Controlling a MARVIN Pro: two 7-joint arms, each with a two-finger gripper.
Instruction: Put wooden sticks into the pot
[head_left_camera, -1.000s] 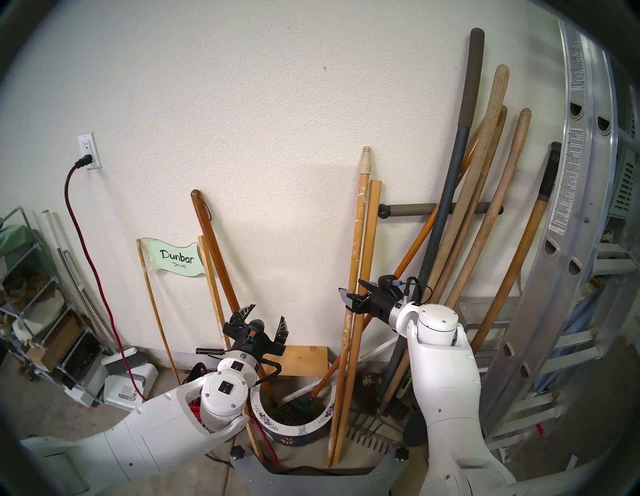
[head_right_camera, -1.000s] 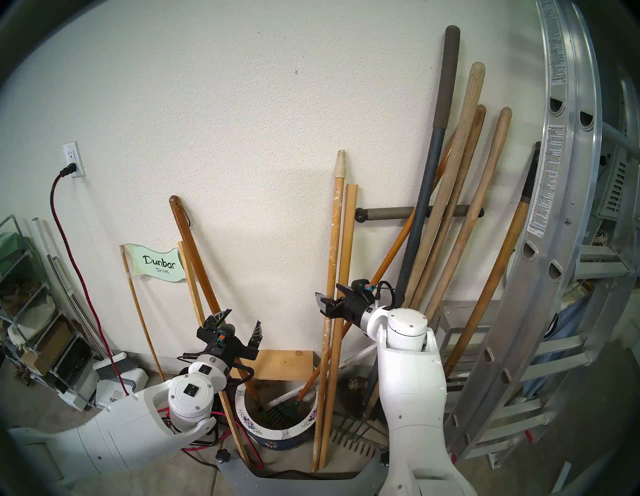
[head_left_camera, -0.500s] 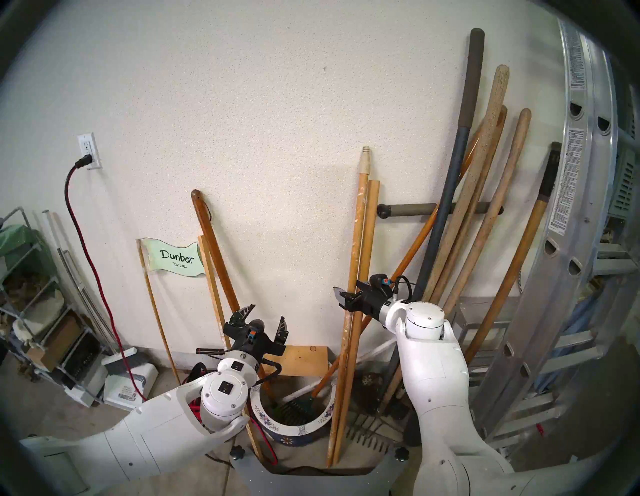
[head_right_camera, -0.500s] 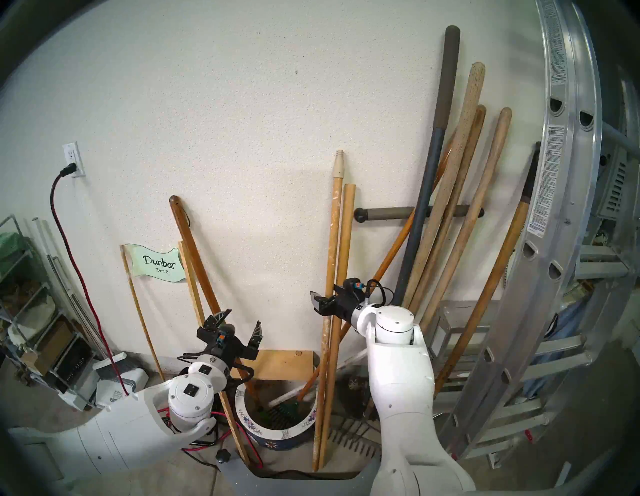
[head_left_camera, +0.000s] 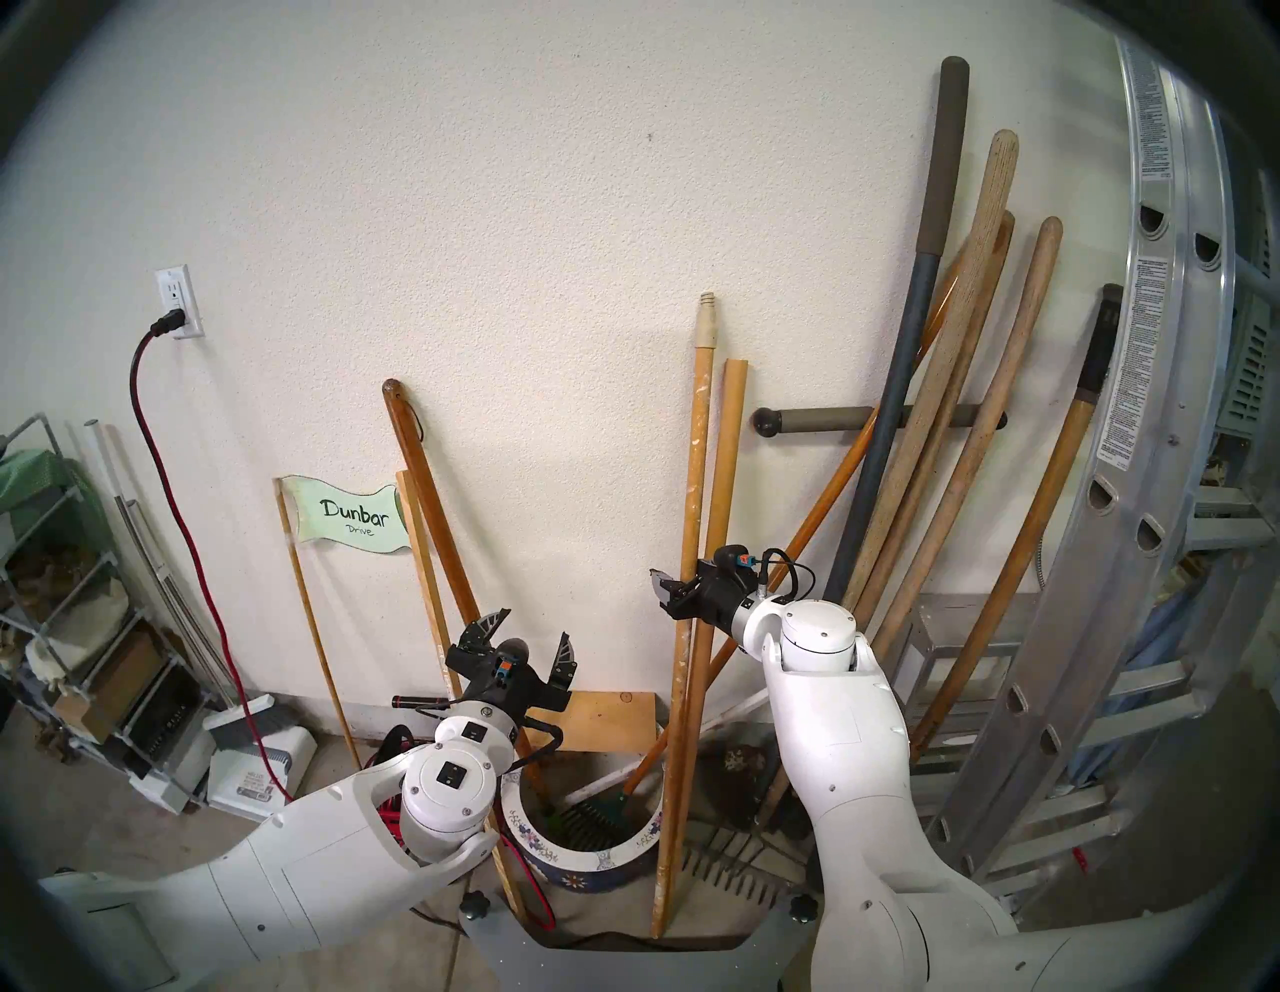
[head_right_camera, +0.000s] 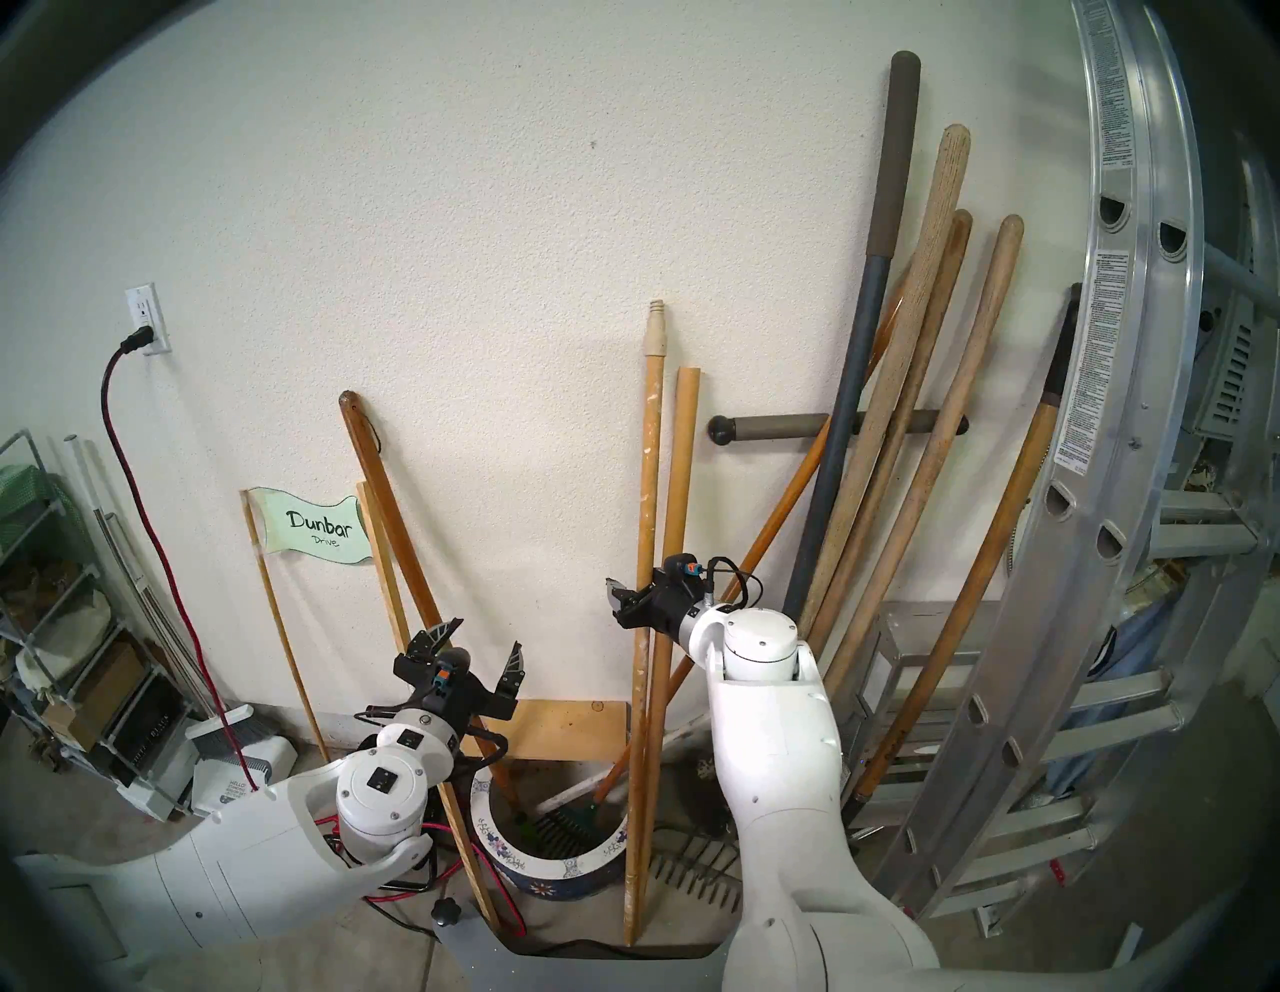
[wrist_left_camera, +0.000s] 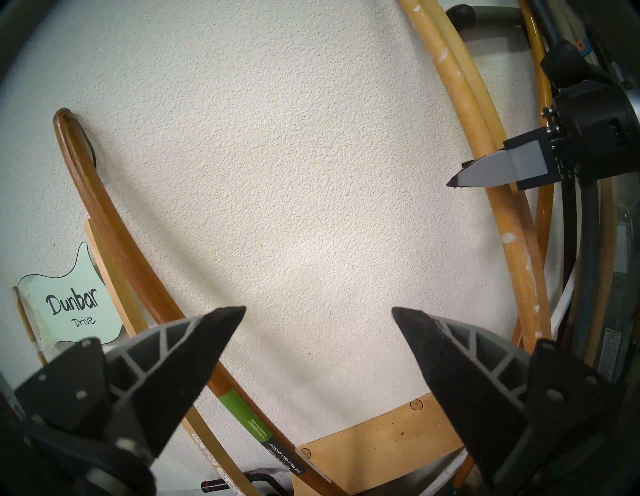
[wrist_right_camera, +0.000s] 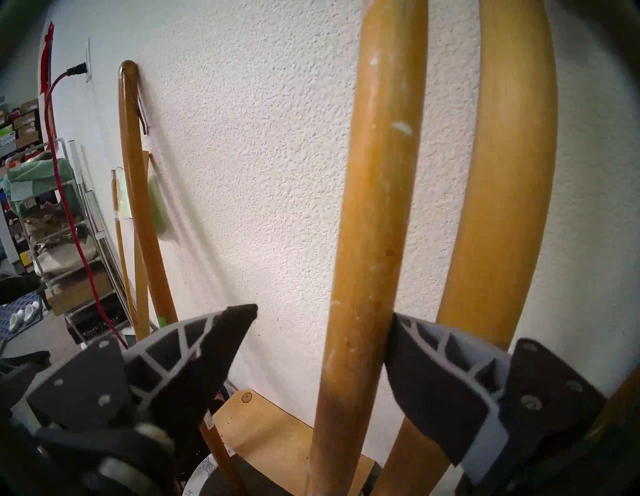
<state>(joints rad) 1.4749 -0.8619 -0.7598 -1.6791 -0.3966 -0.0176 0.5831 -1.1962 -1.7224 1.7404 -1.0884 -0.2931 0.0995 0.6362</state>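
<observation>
Textured white wall (head_left_camera: 554, 208), two yellowish-tan wooden sticks (head_left_camera: 695, 485) leaning, paint-flecked one between open right tool (wrist_right_camera: 322, 350), left tool (wrist_left_camera: 318, 346) open, empty.

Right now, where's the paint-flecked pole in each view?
Head left: paint-flecked pole right of centre, leaning on the wall, cream tip up.
Head right: same pole just right of centre.
Left wrist: curving down the right side, behind the right gripper's finger.
Right wrist: centre, close up, between the open fingers and touching the right one.
Shared landmark: dark-brown handle with cord loop, left of the pole in all four views.
</observation>
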